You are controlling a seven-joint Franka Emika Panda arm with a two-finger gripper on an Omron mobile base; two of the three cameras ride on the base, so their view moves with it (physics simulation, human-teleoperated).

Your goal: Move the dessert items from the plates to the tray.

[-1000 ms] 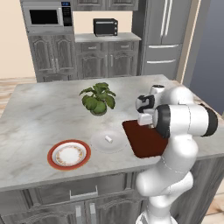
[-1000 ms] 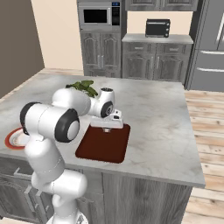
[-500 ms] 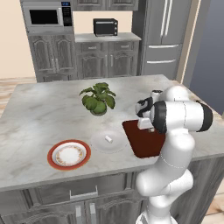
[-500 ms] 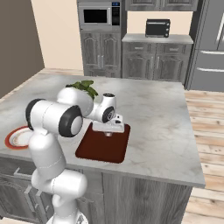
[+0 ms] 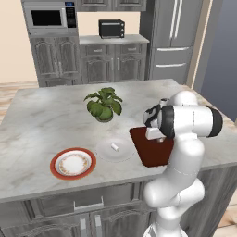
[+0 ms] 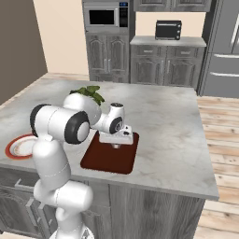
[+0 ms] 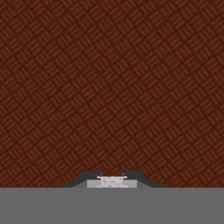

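Right now gripper (image 6: 116,145) hangs over the tray (image 6: 105,161) at frame centre, jaws pinching a pale dessert morsel (image 7: 112,181).

Arm (image 6: 65,123) bent forward from shoulder, elbow folded, wrist turned down. Gripper (image 6: 116,145) pointing straight down, held low, jaws closed tight on a small pale lump (image 7: 112,180) between fingertips.

you see a dark red-brown tray (image 7: 112,87) with a woven basket pattern, an orange-rimmed plate (image 5: 73,163), perhaps cream inside, a white plate (image 5: 115,150).
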